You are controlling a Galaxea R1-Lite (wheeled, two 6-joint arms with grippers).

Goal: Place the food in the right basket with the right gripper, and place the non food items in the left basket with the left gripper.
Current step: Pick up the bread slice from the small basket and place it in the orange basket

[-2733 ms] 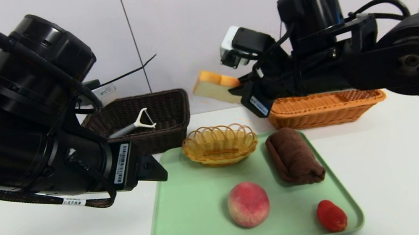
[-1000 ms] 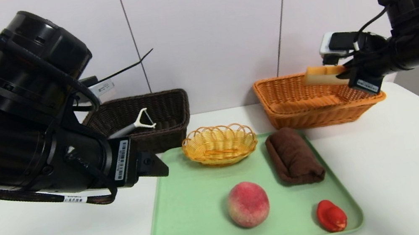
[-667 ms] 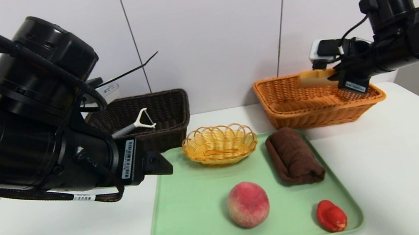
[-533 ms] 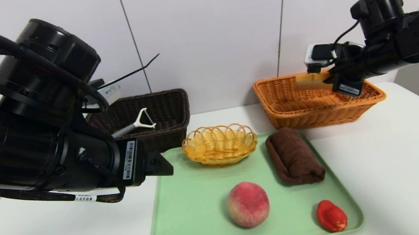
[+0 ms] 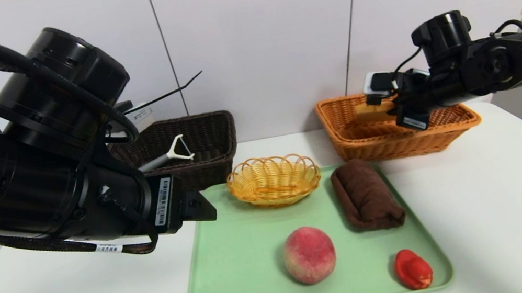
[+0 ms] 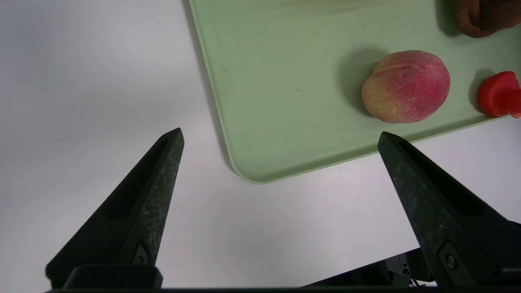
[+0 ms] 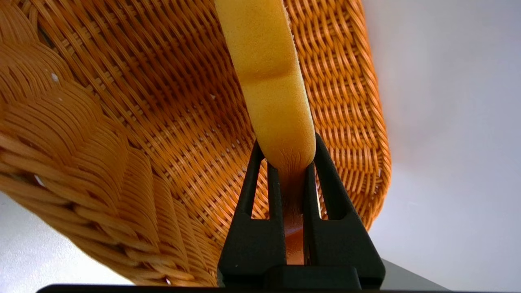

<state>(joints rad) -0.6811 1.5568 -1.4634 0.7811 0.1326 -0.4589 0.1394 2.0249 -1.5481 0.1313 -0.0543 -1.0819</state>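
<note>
Right wrist view: right gripper (image 7: pixel 290 162) clamped on sponge-like bread slice (image 7: pixel 266 77) over orange basket (image 7: pixel 122 134), drop step; next it needs to open; left gripper (image 6: pixel 281 140) wide open, empty.

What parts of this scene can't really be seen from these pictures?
- Dark basket: the left arm hides its near corner in the head view.
- Towel: cut off by the left wrist view's edge.
- Bread slice: its far end runs out of the right wrist view, squeezed by the right gripper.
- Orange basket floor: partly hidden by the right arm in the head view.
</note>
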